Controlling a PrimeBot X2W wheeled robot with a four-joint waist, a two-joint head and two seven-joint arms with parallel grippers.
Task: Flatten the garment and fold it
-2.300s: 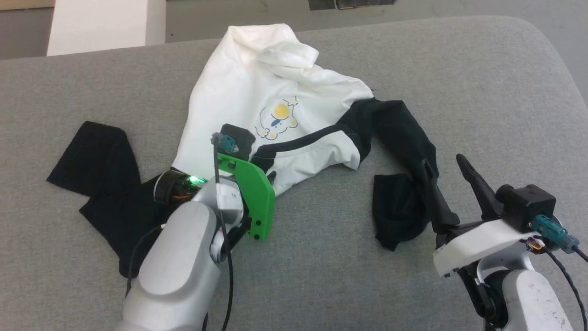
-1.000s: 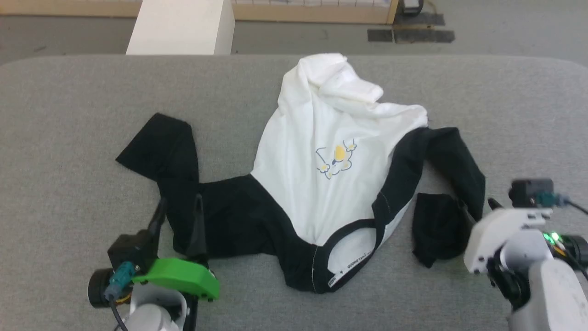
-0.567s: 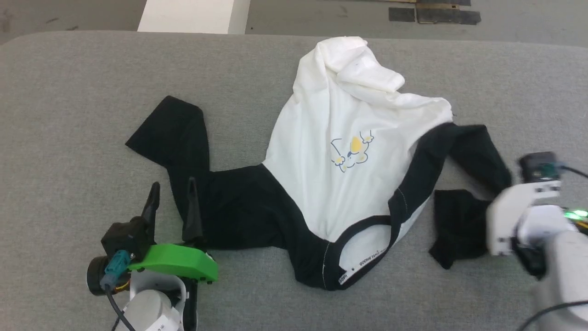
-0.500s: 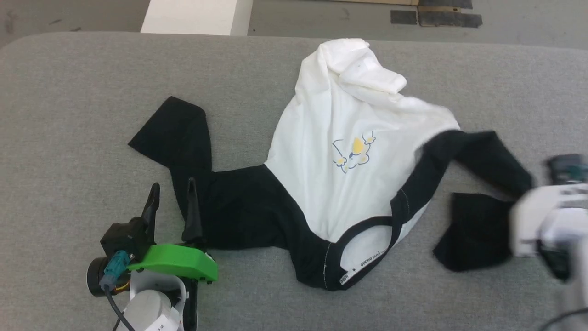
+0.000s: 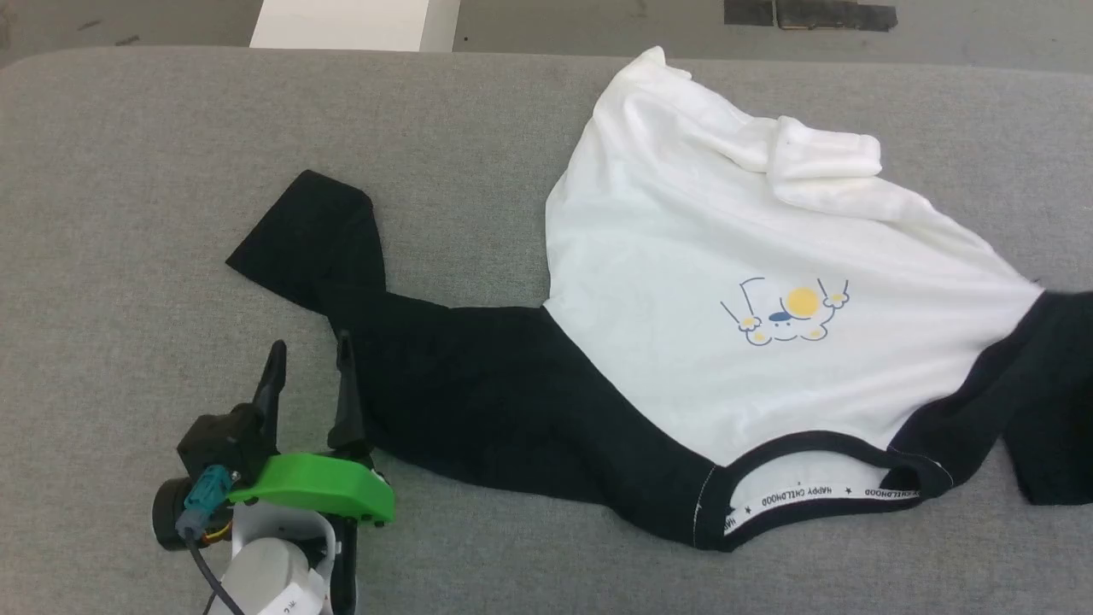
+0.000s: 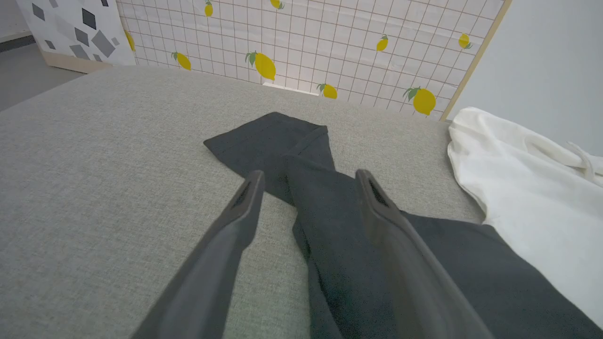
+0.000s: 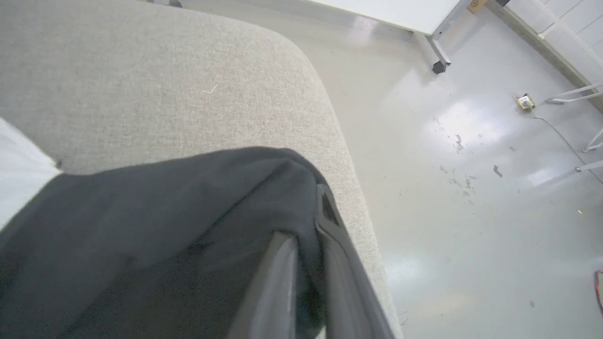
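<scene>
The garment (image 5: pixel 683 325) lies on the grey table with its white body spread wide and its yellow-and-blue print (image 5: pixel 790 312) facing up. Its black collar (image 5: pixel 820 495) points toward me. The black left sleeve (image 5: pixel 316 231) stretches to the left. My left gripper (image 5: pixel 310 343) stands open at that sleeve's near edge. In the left wrist view the left gripper (image 6: pixel 309 176) straddles the sleeve (image 6: pixel 282 136), not closed on it. The black right sleeve (image 5: pixel 1042 384) runs off the right edge. My right gripper (image 7: pixel 306 212) is shut on that sleeve's fabric (image 7: pixel 165 212).
The grey padded table (image 5: pixel 128 171) has bare room at the left and front. Its rounded right corner (image 7: pixel 339 132) sits close beside the right gripper, with shiny floor (image 7: pixel 471 188) beyond. A white block (image 5: pixel 350 21) stands behind the table, and a lemon-patterned wall (image 6: pixel 330 37) behind that.
The right sleeve has been drawn out to the right, the white body has spread wider, and the right arm has left the head view. The left gripper stays open by the left sleeve.
</scene>
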